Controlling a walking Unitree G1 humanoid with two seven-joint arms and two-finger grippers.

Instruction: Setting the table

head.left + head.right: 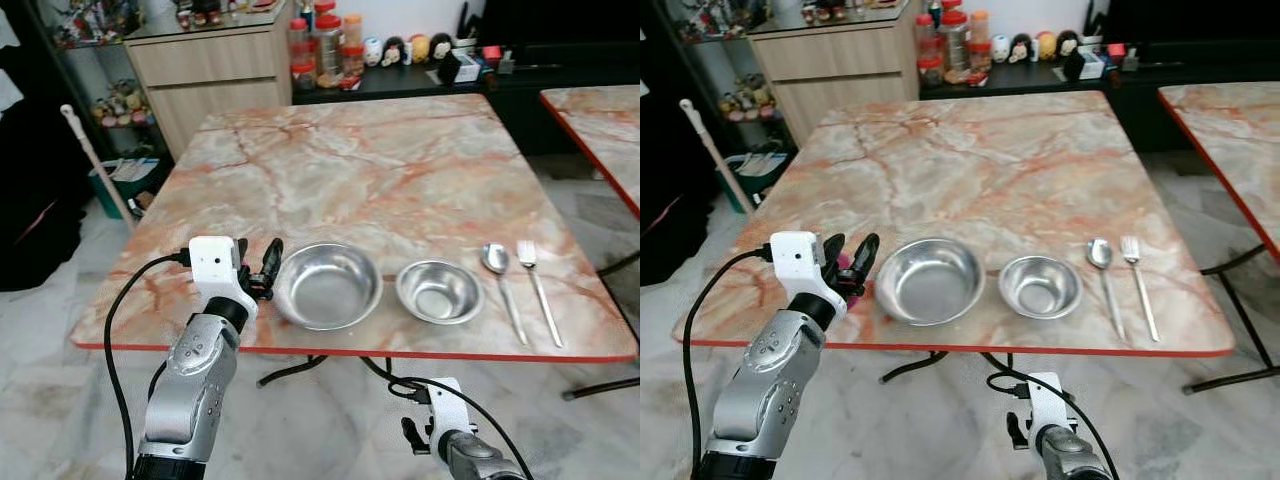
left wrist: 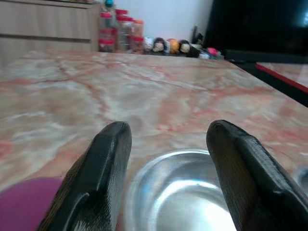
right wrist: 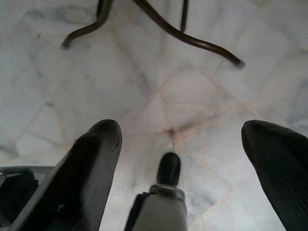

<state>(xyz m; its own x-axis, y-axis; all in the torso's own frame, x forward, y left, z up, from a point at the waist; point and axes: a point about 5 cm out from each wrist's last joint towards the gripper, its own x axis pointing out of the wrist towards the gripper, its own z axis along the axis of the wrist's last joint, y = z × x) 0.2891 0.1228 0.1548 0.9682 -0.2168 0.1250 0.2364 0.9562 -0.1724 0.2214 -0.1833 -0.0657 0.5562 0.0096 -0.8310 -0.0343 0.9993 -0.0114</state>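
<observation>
Big bowl (image 1: 328, 286) beside the released left gripper (image 1: 258, 265)

It could be bumped off the table (image 1: 380, 170) edge. The right gripper (image 3: 185, 159) is spread wide too.

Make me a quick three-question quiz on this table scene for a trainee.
1. True or false: the spoon lies between the small steel bowl and the fork.
2. Which gripper is up at the table edge: A left, B right?
3. Fill in: the left gripper hovers with fingers apart beside the ____ steel bowl.

Key: 1 true. 2 A; the right gripper hangs open over the floor. 3 large.
</observation>
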